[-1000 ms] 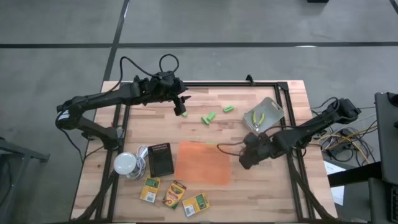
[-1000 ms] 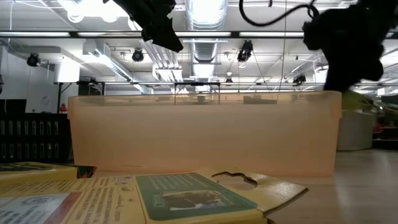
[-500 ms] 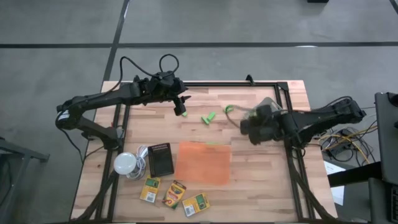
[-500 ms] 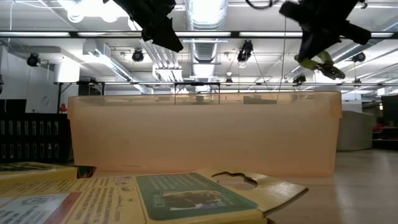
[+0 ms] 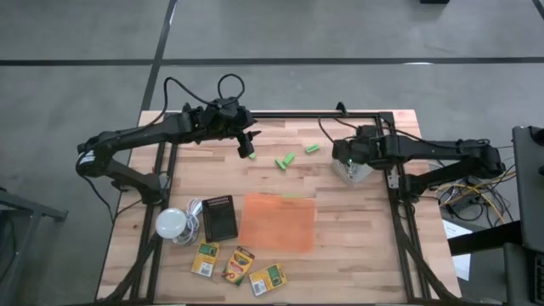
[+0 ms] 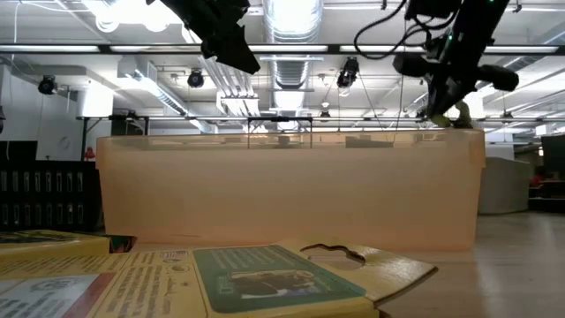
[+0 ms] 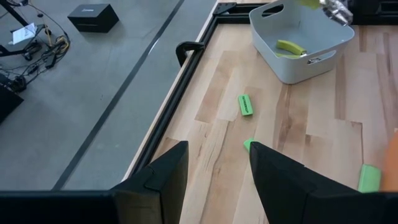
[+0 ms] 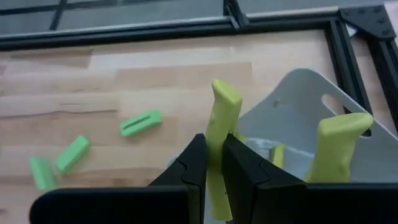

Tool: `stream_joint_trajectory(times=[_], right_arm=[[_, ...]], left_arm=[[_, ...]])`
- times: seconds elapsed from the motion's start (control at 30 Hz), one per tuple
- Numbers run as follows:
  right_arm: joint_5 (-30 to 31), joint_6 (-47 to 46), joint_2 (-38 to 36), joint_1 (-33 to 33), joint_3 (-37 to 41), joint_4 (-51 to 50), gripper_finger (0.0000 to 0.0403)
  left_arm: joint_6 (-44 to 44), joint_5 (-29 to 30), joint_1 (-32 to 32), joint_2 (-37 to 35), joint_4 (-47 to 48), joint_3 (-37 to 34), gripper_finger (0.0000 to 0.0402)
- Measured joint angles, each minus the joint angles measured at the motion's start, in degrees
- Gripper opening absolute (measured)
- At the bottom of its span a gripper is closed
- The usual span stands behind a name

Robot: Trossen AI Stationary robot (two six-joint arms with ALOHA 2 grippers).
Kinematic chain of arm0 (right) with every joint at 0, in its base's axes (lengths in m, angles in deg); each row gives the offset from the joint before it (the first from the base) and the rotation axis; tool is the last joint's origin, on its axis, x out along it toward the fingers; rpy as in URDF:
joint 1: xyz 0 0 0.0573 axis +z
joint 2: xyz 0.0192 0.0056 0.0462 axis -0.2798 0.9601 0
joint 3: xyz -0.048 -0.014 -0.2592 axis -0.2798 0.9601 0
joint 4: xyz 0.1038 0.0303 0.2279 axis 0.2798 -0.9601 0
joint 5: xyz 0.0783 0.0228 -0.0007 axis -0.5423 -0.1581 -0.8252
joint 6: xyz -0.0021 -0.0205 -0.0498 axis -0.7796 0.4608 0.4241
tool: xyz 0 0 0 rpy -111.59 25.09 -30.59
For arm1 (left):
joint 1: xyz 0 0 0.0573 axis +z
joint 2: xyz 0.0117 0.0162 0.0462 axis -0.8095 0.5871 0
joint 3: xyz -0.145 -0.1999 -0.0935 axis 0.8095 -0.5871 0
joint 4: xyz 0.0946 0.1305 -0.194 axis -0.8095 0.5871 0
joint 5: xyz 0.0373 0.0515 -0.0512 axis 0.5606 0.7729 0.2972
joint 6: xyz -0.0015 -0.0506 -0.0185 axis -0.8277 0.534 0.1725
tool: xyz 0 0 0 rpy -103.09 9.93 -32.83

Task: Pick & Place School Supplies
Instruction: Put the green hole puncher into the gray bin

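My right gripper (image 5: 344,153) hangs over the pale bin (image 5: 358,172) at the table's far right, shut on a yellow-handled scissor-like tool (image 8: 219,118). A second yellow tool (image 7: 291,48) lies inside the bin (image 7: 298,37). Green blocks (image 5: 313,148) (image 5: 285,160) lie flat on the wood left of the bin. My left gripper (image 5: 248,144) (image 7: 217,155) is open above the far middle of the table and holds nothing. Three crayon boxes (image 5: 239,265) lie at the near edge. My right gripper pinches one yellow-green handle (image 8: 221,124) of the tool between its two fingers. The fingers (image 8: 196,155) slant down from the table's right side, and the handle runs on past their tips. The other handle (image 8: 339,140) stands apart to one side. The tool is lifted clear above the bin (image 8: 292,99).
An orange translucent tray (image 5: 278,223) sits in the near middle and fills the low view (image 6: 291,190). A white bulb with cord (image 5: 172,223) and a black block (image 5: 221,217) lie left of it. A black frame (image 5: 323,115) runs along the far and side edges.
My right gripper has carried the tool from beside the tray's right end toward the table's far edge and upward. It rolled and tipped on the way and now hangs over the bin. It has stayed shut on the tool.
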Motion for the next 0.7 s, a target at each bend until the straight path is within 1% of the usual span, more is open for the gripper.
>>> stream_joint_trajectory(times=[0.17,0.33,0.43,0.7], right_arm=[[-2.69,1.0,-0.19,-4.6,4.08,4.07,0.0029],[-8.08,5.0,-0.19,-7.86,10.21,16.14,0.0029],[-9.82,5.49,-0.08,-9.43,14.05,21.38,0.0029],[-10.57,-1.28,-0.08,-10.82,19.65,22.38,0.0029]], left_arm=[[-0.04,0.0,0.02,0.0,0.02,0.0,0.0177],[-0.65,0.0,0.02,0.0,0.1,0.0,0.0177],[-1.22,0.0,0.01,0.0,0.18,-0.01,0.0177],[-1.3,0.0,0.02,0.0,0.39,0.0,0.0177]])
